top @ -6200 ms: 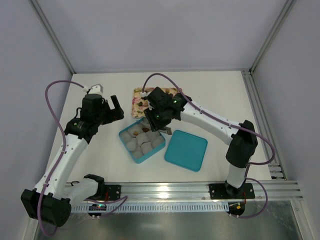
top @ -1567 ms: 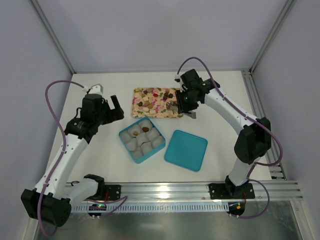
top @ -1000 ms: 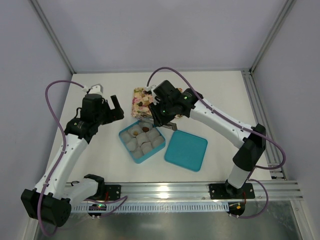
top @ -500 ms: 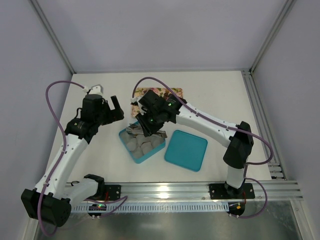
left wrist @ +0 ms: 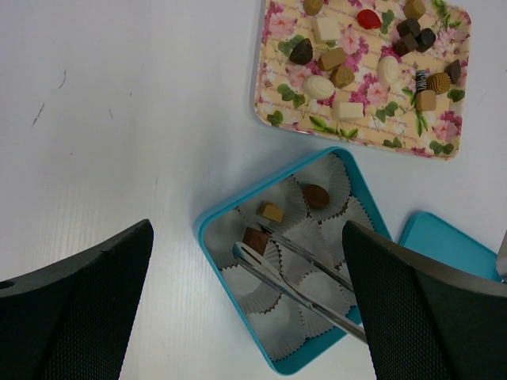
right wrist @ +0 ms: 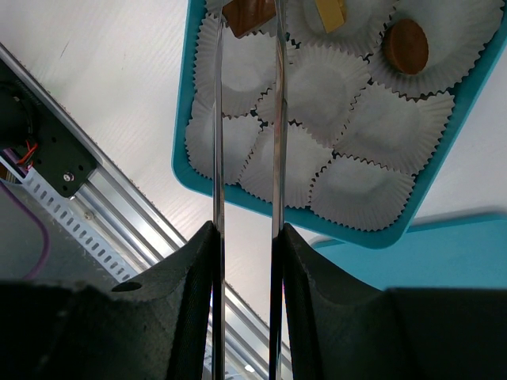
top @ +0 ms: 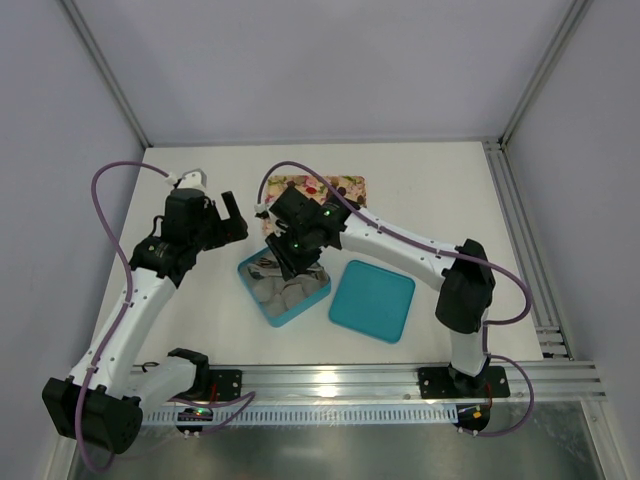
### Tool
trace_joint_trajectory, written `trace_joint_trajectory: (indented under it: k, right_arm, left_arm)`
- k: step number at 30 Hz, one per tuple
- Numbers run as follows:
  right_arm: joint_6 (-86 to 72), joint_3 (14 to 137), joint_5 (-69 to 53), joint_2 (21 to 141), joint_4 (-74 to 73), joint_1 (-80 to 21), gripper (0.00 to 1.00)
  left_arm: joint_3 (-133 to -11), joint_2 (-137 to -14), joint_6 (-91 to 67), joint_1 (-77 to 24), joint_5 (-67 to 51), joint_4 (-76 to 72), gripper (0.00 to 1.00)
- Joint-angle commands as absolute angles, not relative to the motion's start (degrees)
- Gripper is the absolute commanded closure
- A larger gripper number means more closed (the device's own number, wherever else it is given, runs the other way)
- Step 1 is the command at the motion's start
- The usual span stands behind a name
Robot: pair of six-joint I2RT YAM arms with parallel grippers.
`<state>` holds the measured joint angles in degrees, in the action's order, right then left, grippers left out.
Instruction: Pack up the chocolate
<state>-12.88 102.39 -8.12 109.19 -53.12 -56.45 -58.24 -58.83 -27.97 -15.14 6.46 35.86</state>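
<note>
right gripper clenched on metal tongs, brown chocolate pinched at their tips over a paper cup, teal box beneath, left gripper released, jaws wide, to its left

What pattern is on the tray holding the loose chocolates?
The tray shows pink flowers and green leaves on cream, clearest in the left wrist view.

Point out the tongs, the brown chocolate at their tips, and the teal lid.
tongs (right wrist: 276, 158), right wrist view, on the right-hand metal blade.
brown chocolate (right wrist: 247, 17), right wrist view, on its top face.
teal lid (top: 372, 300), top external view, at its centre.
</note>
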Motion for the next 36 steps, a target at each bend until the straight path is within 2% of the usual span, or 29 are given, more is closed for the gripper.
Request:
trace_joint_trajectory:
  k: [1, 17, 19, 36]
  right_arm:
    - [-13.97, 104.94, -9.49, 108.98, -50.63, -56.87, 0.67]
    - [-14.33, 105.29, -10.63, 110.83, -49.83, -57.04, 0.66]
    - [-14.24, 105.47, -10.55, 110.92, -49.83, -57.04, 0.62]
    - [-13.89, 106.52, -10.46, 112.15, -50.19, -57.04, 0.57]
  left_arm:
    - [-57.92, -57.74, -27.07, -15.21, 7.47, 34.89, 0.0]
    - [-57.92, -57.48, -27.16, -15.21, 7.65, 34.98, 0.0]
    - [-57.83, -57.48, -27.16, -15.21, 7.56, 34.98, 0.0]
    - [-57.83, -57.48, -26.98, -15.21, 7.65, 34.98, 0.0]
